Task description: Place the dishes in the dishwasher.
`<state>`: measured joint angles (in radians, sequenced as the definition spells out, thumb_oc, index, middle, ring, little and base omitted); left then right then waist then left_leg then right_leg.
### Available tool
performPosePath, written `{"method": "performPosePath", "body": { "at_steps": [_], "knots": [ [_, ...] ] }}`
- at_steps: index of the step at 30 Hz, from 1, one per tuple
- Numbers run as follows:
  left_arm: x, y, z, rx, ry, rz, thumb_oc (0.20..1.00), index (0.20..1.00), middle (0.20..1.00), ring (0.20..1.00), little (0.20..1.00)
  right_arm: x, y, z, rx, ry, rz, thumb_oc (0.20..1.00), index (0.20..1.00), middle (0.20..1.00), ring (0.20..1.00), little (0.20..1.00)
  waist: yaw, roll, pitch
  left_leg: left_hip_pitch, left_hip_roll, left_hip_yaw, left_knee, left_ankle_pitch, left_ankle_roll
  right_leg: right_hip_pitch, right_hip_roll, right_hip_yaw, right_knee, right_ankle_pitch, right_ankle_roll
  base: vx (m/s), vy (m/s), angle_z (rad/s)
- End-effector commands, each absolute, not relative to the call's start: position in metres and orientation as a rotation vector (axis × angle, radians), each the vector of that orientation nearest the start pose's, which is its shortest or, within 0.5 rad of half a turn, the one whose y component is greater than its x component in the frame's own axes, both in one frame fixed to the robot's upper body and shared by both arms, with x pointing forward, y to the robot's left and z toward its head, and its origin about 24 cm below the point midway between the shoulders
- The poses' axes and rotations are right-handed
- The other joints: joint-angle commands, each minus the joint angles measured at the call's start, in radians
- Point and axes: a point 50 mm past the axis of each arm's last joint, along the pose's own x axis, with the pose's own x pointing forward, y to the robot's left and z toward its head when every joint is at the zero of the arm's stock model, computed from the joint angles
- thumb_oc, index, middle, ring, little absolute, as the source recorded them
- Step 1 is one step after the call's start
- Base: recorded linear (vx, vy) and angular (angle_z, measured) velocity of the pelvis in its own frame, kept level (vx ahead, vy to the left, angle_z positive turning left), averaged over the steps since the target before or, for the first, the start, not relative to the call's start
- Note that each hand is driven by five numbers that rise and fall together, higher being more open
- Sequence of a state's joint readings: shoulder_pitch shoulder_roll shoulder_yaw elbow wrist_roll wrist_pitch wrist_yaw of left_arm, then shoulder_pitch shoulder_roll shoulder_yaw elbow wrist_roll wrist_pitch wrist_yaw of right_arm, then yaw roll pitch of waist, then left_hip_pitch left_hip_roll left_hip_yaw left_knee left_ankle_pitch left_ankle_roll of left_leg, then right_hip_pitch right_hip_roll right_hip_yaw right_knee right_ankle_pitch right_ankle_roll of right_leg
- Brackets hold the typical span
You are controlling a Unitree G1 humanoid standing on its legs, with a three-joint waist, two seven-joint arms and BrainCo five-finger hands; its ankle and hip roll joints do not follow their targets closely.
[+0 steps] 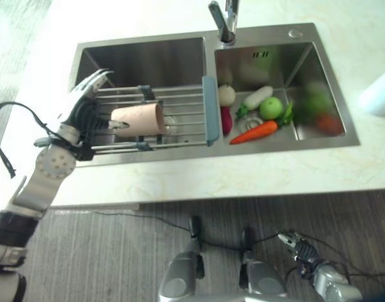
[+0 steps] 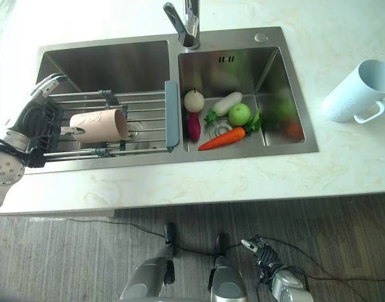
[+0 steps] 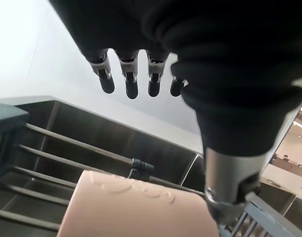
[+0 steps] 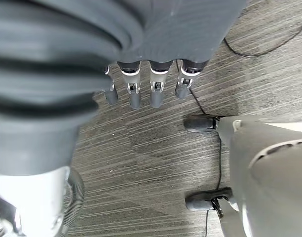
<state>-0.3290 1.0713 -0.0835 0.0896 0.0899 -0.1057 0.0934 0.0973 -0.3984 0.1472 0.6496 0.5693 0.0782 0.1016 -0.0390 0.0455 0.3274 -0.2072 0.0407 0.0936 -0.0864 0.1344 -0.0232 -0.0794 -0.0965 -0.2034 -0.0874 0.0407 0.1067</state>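
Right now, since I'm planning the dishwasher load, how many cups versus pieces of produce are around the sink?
Cups: 2 (pink cup on the rack, pale blue mug on the counter)
Produce: 5 (carrot, green apple, white radish, purple root, pale round fruit)
Total: 7

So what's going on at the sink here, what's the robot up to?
The robot's left hand, fingers open, is at the base of a pink cup lying on its side on the wire rack over the left sink basin; its thumb is by the cup. The right hand hangs idle over the floor. Vegetables sit in the right basin, and a white mug stands on the counter.
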Motion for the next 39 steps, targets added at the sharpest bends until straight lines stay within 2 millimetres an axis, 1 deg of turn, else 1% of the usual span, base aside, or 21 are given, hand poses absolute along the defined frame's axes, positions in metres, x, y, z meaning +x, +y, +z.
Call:
{"method": "performPosePath", "body": {
  "at_steps": [1, 5, 14, 19, 26, 29, 33, 34, 35, 36, 39],
  "knots": [
    [0.3, 0.303, 0.241, 1.161, -0.354, 0.138, 1.0, 1.0, 1.0, 1.0, 1.0, 0.175, -0.251, -0.088, 0.135, 0.737, -0.06, 1.0, 1.0, 1.0, 1.0, 1.0, -0.012, -0.024, 0.01, 0.047, -0.03, 0.015, -0.001, -0.046, -0.022, -0.067, -0.067, 0.037, 0.016, 0.104, 0.071, -0.03, 0.023, 0.0],
    [0.307, 0.302, 0.245, 1.209, -0.284, 0.078, 1.0, 1.0, 1.0, 1.0, 1.0, 0.179, -0.255, -0.084, 0.131, 0.719, -0.062, 1.0, 1.0, 1.0, 1.0, 1.0, -0.02, -0.021, 0.019, 0.036, -0.031, 0.021, -0.001, -0.041, -0.024, -0.081, -0.07, 0.036, 0.015, 0.111, 0.074, 0.0, 0.0, 0.0],
    [0.311, 0.313, 0.244, 1.29, -0.21, 0.089, 1.0, 1.0, 1.0, 1.0, 1.0, 0.184, -0.256, -0.08, 0.125, 0.701, -0.057, 1.0, 1.0, 1.0, 1.0, 1.0, -0.03, -0.014, 0.038, 0.02, -0.034, 0.025, -0.001, -0.036, -0.024, -0.105, -0.073, 0.041, 0.023, 0.118, 0.076, 0.0, 0.001, -0.01],
    [0.313, 0.307, 0.245, 1.33, -0.173, 0.029, 1.0, 1.0, 1.0, 1.0, 1.0, 0.187, -0.258, -0.076, 0.126, 0.684, -0.06, 1.0, 1.0, 1.0, 1.0, 1.0, -0.03, -0.01, 0.049, 0.009, -0.036, 0.026, -0.001, -0.033, -0.025, -0.12, -0.076, 0.038, 0.028, 0.122, 0.077, 0.0, 0.0, 0.0],
    [0.314, 0.312, 0.238, 1.426, -0.09, 0.018, 1.0, 1.0, 1.0, 1.0, 1.0, 0.192, -0.26, -0.073, 0.121, 0.665, -0.061, 1.0, 1.0, 1.0, 1.0, 1.0, -0.033, -0.006, 0.054, -0.001, -0.035, 0.033, -0.001, -0.03, -0.026, -0.132, -0.076, 0.037, 0.029, 0.127, 0.078, 0.0, 0.0, 0.0],
    [0.315, 0.312, 0.24, 1.428, -0.074, 0.002, 1.0, 1.0, 1.0, 1.0, 1.0, 0.193, -0.263, -0.07, 0.118, 0.658, -0.066, 1.0, 1.0, 1.0, 1.0, 1.0, -0.037, -0.004, 0.059, -0.004, -0.034, 0.035, -0.001, -0.029, -0.026, -0.138, -0.076, 0.038, 0.031, 0.128, 0.078, 0.0, 0.004, -0.01],
    [0.316, 0.308, 0.238, 1.481, -0.03, -0.054, 1.0, 1.0, 1.0, 1.0, 1.0, 0.194, -0.266, -0.069, 0.122, 0.652, -0.075, 1.0, 1.0, 1.0, 1.0, 1.0, -0.037, -0.002, 0.061, -0.007, -0.035, 0.037, -0.001, -0.029, -0.027, -0.142, -0.077, 0.036, 0.029, 0.132, 0.081, 0.0, 0.001, -0.01],
    [0.316, 0.307, 0.238, 1.497, -0.021, -0.067, 0.843, 0.843, 0.843, 0.843, 0.843, 0.193, -0.267, -0.07, 0.123, 0.651, -0.075, 1.0, 1.0, 1.0, 1.0, 1.0, -0.038, -0.001, 0.061, -0.008, -0.035, 0.037, -0.001, -0.029, -0.027, -0.142, -0.078, 0.035, 0.027, 0.134, 0.082, 0.0, 0.0, 0.0],
    [0.317, 0.305, 0.238, 1.506, -0.022, -0.075, 0.492, 0.492, 0.492, 0.492, 0.492, 0.194, -0.267, -0.07, 0.123, 0.65, -0.076, 1.0, 1.0, 1.0, 1.0, 1.0, -0.037, -0.001, 0.061, -0.009, -0.035, 0.038, -0.001, -0.029, -0.027, -0.142, -0.078, 0.034, 0.027, 0.134, 0.082, 0.0, -0.004, 0.04],
    [0.317, 0.305, 0.238, 1.523, 0.004, -0.096, 0.2, 0.2, 0.2, 0.2, 0.2, 0.194, -0.267, -0.069, 0.123, 0.647, -0.073, 1.0, 1.0, 1.0, 1.0, 1.0, -0.038, 0.0, 0.061, -0.009, -0.036, 0.039, -0.001, -0.03, -0.027, -0.143, -0.078, 0.034, 0.027, 0.134, 0.083, 0.0, -0.002, 0.04],
    [0.318, 0.305, 0.233, 1.546, 0.078, -0.135, 0.2, 0.2, 0.2, 0.2, 0.2, 0.196, -0.268, -0.068, 0.126, 0.638, -0.073, 1.0, 1.0, 1.0, 1.0, 1.0, -0.039, 0.0, 0.061, -0.011, -0.035, 0.043, -0.001, -0.029, -0.027, -0.147, -0.079, 0.033, 0.028, 0.137, 0.085, 0.0, 0.0, 0.0]
  ]
}}
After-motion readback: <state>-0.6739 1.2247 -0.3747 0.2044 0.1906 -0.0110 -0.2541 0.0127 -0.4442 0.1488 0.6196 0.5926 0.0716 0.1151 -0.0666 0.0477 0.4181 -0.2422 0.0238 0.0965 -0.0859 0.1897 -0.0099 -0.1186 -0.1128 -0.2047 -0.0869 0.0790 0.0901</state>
